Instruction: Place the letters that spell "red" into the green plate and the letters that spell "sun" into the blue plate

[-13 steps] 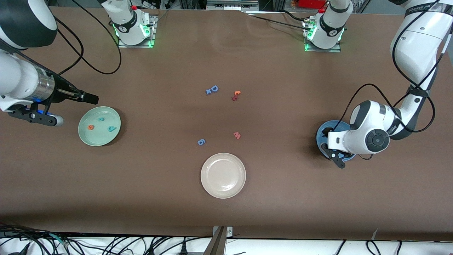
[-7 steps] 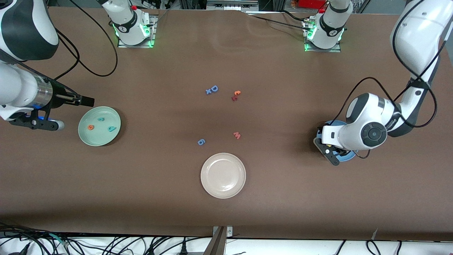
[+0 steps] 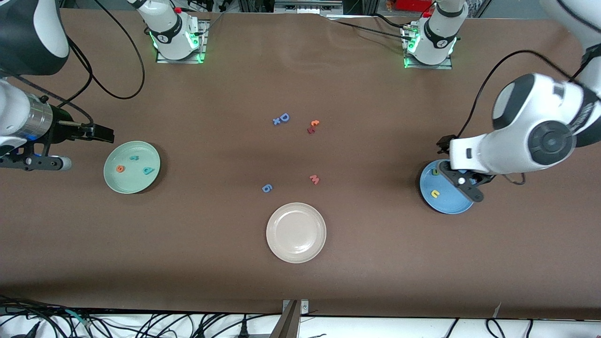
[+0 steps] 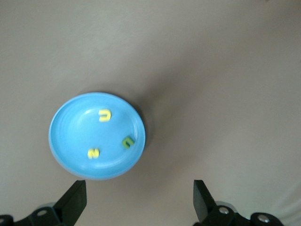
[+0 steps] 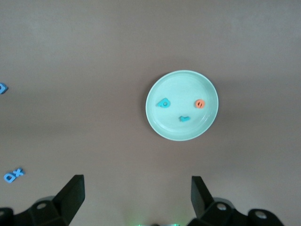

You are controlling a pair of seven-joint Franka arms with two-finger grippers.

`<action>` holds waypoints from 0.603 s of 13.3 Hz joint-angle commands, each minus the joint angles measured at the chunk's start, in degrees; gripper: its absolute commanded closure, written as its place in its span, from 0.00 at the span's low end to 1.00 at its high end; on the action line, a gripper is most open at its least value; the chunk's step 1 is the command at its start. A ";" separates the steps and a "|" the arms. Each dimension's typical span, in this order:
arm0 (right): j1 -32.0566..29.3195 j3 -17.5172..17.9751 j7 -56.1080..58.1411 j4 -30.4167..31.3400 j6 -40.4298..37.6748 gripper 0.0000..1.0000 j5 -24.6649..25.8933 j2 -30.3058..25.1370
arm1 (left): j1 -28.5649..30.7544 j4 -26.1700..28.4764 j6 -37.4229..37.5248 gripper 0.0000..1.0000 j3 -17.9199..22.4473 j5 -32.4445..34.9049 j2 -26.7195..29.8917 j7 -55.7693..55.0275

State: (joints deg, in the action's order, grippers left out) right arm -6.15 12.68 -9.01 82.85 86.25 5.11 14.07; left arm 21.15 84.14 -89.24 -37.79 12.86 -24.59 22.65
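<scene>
Both sets seem sorted: teal r, d & orange e (image 5: pixel 200 103) lie in the green plate (image 3: pixel 132 186); s, n, u (image 4: pixel 128 141) in the blue plate (image 4: pixel 66 155).

Left gripper (image 4: pixel 136 200) is held wide, empty, over the blue plate. Right gripper (image 5: pixel 136 197) is wide, empty, near the green plate.

Risk: blue plate's rim could be clipped if the left arm swings low, spilling letters.

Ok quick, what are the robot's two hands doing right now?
Left hand: open, empty, over the blue plate.
Right hand: open, empty, beside the green plate.
</scene>
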 commanded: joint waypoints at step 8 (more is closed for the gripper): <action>7.99 -7.59 0.49 10.84 8.41 0.01 -1.76 -7.30 | -3.56 -4.08 6.36 0.00 9.72 -10.11 15.61 -14.65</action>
State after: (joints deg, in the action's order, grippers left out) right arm 0.38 6.85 -8.96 91.60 93.40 4.68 8.37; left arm 19.18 79.05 -83.18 -33.33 6.87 -11.96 8.17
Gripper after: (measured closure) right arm 0.004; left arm 0.000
